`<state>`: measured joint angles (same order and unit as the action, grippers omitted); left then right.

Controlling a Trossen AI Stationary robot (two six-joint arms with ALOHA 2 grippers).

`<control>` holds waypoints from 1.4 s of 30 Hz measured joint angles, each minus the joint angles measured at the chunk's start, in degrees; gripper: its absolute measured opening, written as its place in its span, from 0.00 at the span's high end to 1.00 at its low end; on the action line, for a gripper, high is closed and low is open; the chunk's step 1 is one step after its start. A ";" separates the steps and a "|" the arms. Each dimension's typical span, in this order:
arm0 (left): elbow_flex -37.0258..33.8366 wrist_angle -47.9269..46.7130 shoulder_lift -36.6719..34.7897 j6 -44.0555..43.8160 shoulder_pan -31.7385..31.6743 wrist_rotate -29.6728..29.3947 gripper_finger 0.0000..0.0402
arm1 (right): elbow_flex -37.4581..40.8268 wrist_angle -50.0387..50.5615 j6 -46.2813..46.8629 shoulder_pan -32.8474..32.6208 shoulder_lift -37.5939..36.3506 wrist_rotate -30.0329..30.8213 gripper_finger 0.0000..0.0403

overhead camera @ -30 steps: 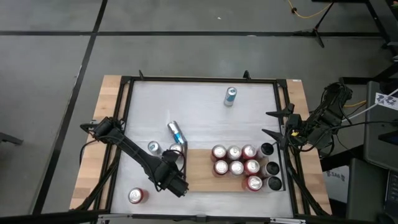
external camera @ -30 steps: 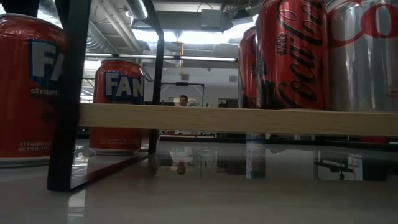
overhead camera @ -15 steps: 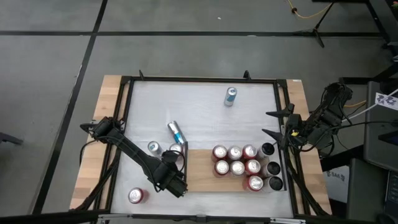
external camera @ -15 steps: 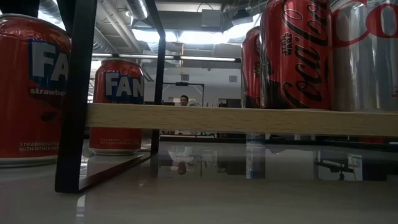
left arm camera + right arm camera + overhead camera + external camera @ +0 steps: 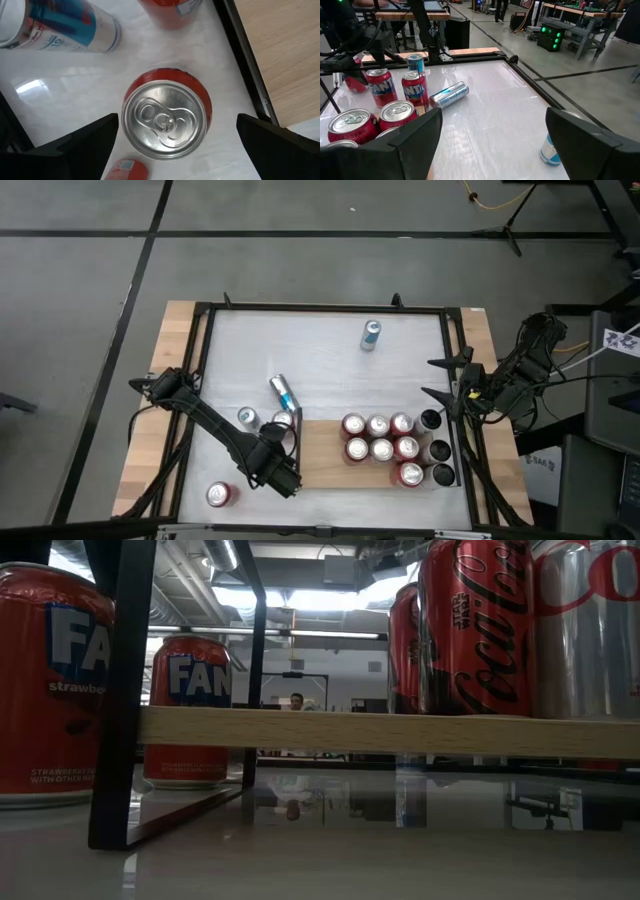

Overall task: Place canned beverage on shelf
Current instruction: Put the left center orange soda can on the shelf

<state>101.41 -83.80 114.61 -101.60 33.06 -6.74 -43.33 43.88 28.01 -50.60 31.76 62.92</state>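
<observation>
Hovering my left gripper (image 5: 175, 137), fingers apart, directly above an upright red aluminium can (image 5: 166, 119), I see the light-brown wooden shelf (image 5: 325, 450) at its three o'clock.

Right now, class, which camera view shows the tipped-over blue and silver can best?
The right wrist view: the tipped-over can lies in full side view. The high view shows it small; the left wrist view cuts it off; the low view misses it.

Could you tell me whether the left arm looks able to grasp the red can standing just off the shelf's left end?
Probably yes. The left gripper hangs over the upright red can, jaws open wide on either side. The shelf rail and the fallen blue-and-silver can lie clear.
</observation>
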 joint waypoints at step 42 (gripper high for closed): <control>-18.50 16.29 -10.81 -0.28 1.56 -4.24 0.00 | 0.00 -0.07 -0.01 -0.01 -0.01 0.02 0.14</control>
<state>82.90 -67.51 103.80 -101.89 34.62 -10.98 -43.33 43.81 28.00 -50.61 31.75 62.94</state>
